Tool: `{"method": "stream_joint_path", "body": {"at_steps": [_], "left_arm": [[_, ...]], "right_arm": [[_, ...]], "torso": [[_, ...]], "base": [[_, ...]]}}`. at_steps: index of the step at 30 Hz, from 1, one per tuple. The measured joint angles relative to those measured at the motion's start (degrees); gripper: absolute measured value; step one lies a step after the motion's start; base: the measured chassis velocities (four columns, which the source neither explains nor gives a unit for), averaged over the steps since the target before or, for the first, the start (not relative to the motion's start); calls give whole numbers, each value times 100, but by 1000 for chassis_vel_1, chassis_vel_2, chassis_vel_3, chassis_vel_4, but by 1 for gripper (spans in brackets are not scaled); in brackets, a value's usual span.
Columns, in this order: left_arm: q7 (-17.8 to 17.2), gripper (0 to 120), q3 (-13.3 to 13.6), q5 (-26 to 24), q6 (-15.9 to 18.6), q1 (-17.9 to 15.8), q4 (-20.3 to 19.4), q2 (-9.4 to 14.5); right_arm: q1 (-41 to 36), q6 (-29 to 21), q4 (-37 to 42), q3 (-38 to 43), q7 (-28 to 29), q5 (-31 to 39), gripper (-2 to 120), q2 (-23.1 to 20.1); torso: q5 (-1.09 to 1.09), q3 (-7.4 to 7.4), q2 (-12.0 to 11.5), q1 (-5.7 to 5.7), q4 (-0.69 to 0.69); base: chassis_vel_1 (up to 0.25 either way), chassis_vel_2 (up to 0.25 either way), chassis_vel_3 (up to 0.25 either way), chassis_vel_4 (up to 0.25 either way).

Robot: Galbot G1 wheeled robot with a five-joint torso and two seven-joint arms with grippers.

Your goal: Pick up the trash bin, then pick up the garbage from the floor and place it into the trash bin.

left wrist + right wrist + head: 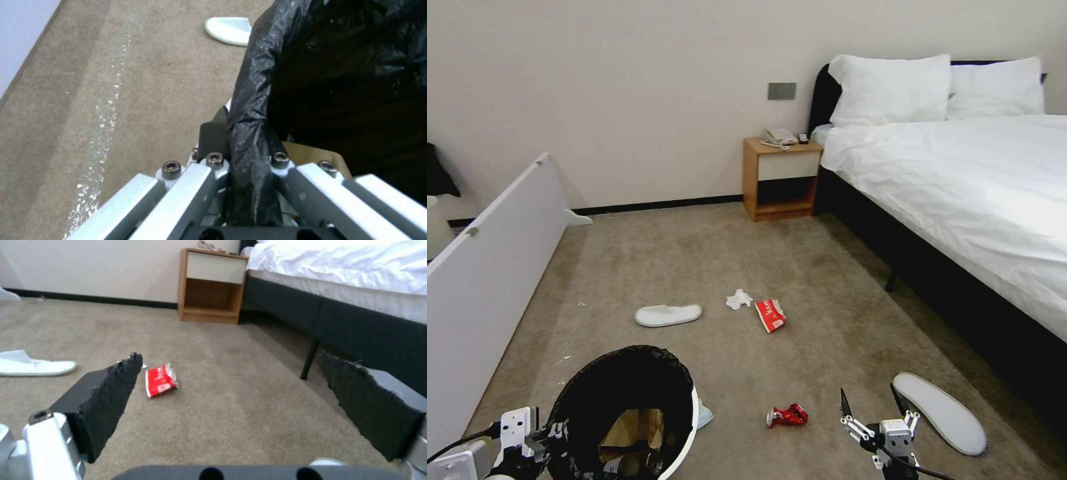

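Note:
The trash bin (684,427), white with a black bag over its rim, is at the lower left of the head view. My left gripper (537,440) is shut on its bagged rim (249,110). Crumpled brown paper (635,427) and a brown bottle (627,465) lie inside. Garbage on the carpet: a crushed red can (787,415), a red-white packet (771,315) (161,380), a white tissue (738,299), a light-blue cloth (704,416) against the bin, and two white slippers (668,315) (939,412). My right gripper (870,400) (231,363) hangs open, empty, between the can and the nearer slipper.
A bed (960,193) with a dark base runs along the right. A wooden nightstand (780,177) stands at the far wall. A white panel (487,267) lines the left side. Open carpet lies between them.

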Motion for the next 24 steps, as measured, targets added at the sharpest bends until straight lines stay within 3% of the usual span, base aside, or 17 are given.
{"method": "stream_joint_path", "body": {"at_steps": [10, 12, 14, 24], "left_arm": [[-9, 3, -6, -6, -3, 3, -14, -8], [-14, 3, -6, -7, -3, 2, -13, -8], [-26, 3, -17, -7, -13, -1, -6, 9], [-38, 3, 26, 4, -31, -27, 23, 15]], "right_arm": [[-76, 33, -27, -42, 338, 130, 100, -2], [-89, 134, -84, 9, 351, 183, 100, -2], [-119, 567, -265, 310, 211, 359, 100, -3], [-275, 542, -286, 481, 278, 514, 100, -3]], "torso": [[0, 0, 0, 0, 1], [0, 0, 0, 0, 2], [1, 0, 0, 0, 1], [0, 0, 0, 0, 1]], "base": [[0, 0, 0, 0], [0, 0, 0, 0], [0, 0, 0, 0], [0, 0, 0, 0]]}}
